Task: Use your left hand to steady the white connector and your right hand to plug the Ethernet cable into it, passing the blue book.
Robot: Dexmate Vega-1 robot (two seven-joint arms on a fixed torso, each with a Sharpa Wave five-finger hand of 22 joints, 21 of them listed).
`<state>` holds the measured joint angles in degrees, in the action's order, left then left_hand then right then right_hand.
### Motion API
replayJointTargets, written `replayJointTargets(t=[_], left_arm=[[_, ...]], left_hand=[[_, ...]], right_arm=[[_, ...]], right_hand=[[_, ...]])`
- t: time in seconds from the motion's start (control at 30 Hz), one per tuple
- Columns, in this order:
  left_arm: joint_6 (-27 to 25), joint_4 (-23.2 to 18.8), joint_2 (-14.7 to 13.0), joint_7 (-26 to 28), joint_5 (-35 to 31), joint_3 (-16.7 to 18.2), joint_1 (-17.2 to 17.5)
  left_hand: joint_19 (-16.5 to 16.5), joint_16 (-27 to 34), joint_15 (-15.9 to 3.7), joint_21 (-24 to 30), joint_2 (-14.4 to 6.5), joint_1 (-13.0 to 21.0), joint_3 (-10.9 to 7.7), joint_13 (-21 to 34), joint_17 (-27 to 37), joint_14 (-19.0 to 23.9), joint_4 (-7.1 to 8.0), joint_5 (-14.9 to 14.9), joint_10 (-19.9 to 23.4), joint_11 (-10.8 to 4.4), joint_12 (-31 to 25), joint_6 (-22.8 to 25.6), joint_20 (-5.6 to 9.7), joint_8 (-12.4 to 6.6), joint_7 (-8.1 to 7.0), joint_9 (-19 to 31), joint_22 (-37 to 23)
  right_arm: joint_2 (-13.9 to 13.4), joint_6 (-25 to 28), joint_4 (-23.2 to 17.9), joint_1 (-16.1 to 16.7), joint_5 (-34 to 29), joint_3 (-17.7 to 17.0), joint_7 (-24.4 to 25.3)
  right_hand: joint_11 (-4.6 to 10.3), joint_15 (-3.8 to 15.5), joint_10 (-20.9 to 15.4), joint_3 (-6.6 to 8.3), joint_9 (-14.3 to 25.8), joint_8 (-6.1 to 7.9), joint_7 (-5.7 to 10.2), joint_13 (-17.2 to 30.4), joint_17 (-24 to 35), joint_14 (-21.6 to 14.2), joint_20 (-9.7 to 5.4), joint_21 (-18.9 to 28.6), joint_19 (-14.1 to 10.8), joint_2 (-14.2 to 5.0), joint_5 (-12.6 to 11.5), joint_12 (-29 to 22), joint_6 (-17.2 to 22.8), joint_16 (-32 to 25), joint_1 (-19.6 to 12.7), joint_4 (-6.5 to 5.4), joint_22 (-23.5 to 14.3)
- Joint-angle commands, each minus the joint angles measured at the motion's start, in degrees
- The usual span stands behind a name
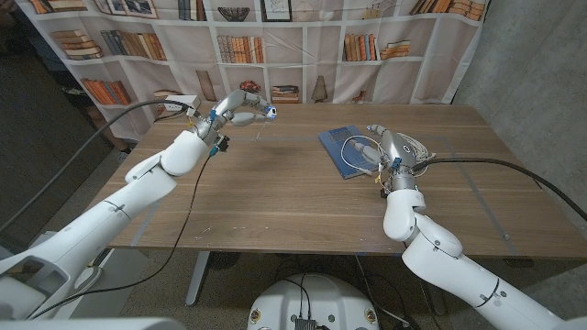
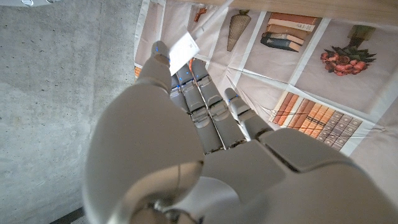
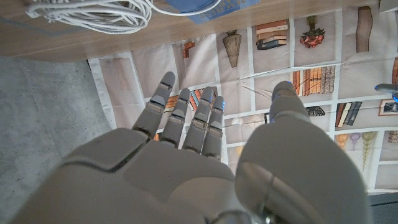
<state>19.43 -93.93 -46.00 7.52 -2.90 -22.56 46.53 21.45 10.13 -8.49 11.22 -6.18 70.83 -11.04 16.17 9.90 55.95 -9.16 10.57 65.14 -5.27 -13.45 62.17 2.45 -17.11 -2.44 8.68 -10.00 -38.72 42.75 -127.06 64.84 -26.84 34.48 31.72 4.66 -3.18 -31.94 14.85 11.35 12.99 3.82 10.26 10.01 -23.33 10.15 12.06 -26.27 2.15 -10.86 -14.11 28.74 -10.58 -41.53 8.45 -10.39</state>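
Upper left, the left robot hand [image 1: 240, 107] pinches the white connector [image 1: 272, 111]; the right robot hand [image 1: 390, 147], fingers apart (empty), should grasp the Ethernet cable [image 1: 359, 147] on the blue book [image 1: 343, 150].

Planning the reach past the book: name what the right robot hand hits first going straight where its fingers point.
Likely the bookshelf-print backdrop: the right robot hand points past the table edge at it, with the blue book and white cable coil off to one side. Depth is unclear.
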Motion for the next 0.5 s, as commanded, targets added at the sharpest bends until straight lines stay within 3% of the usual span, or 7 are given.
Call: replayJointTargets(t=[0.03, 0.23, 0.5], left_arm=[[0.6, 0.04, -0.19, -4.23, 4.83, 0.35, 0.25], [-0.61, -1.12, -0.32, -4.09, 5.29, 0.67, 1.08], [-0.78, -2.06, -0.71, -3.47, 4.76, 1.19, 1.72]], left_hand=[[-0.17, -0.08, -3.98, -0.14, -0.43, 0.0, -3.51, 0.97, 0.04, -0.59, 2.88, 0.1, 6.8, -6.39, -0.3, 3.79, 4.17, -0.47, -0.82, 2.3, -0.08], [-2.07, -0.28, -3.88, -0.55, 0.0, -0.28, -3.92, 1.09, -0.05, -2.03, 2.81, 0.0, 6.87, -6.38, -0.19, 3.74, 4.53, -0.35, -0.84, 2.33, -0.07], [-2.11, 0.06, -3.22, -0.29, 0.21, -0.87, -4.16, 1.16, -0.05, -1.91, 3.04, -0.1, 7.06, -6.51, -0.15, 4.09, 4.04, -0.4, -0.98, 2.34, -0.03]], right_arm=[[-2.93, 7.63, -0.51, -4.22, -6.1, 5.26, -5.89], [-3.9, 11.35, 0.04, -7.29, -11.07, 9.67, -9.67], [-5.23, 12.64, 0.67, -10.3, -14.03, 12.34, -15.61]], right_hand=[[0.96, 0.79, -0.43, -0.28, 0.31, 0.2, 0.77, 0.29, 0.1, -0.17, 0.68, -0.26, 0.1, 0.02, -0.3, -0.12, 0.37, -0.01, -0.86, -0.18, -0.16], [1.64, 1.79, -1.53, -0.44, 0.37, 0.37, 1.43, 0.31, 0.1, -0.3, 0.6, -0.45, 0.42, 0.02, -0.34, -0.4, 1.37, -0.02, -1.02, -0.26, -0.16], [1.83, 2.36, -2.31, -0.72, 0.45, 0.44, 1.54, 0.36, 0.14, -0.35, 1.03, -0.38, 0.09, 0.06, -0.39, -0.56, 2.13, -0.01, -0.92, -0.45, -0.15]])
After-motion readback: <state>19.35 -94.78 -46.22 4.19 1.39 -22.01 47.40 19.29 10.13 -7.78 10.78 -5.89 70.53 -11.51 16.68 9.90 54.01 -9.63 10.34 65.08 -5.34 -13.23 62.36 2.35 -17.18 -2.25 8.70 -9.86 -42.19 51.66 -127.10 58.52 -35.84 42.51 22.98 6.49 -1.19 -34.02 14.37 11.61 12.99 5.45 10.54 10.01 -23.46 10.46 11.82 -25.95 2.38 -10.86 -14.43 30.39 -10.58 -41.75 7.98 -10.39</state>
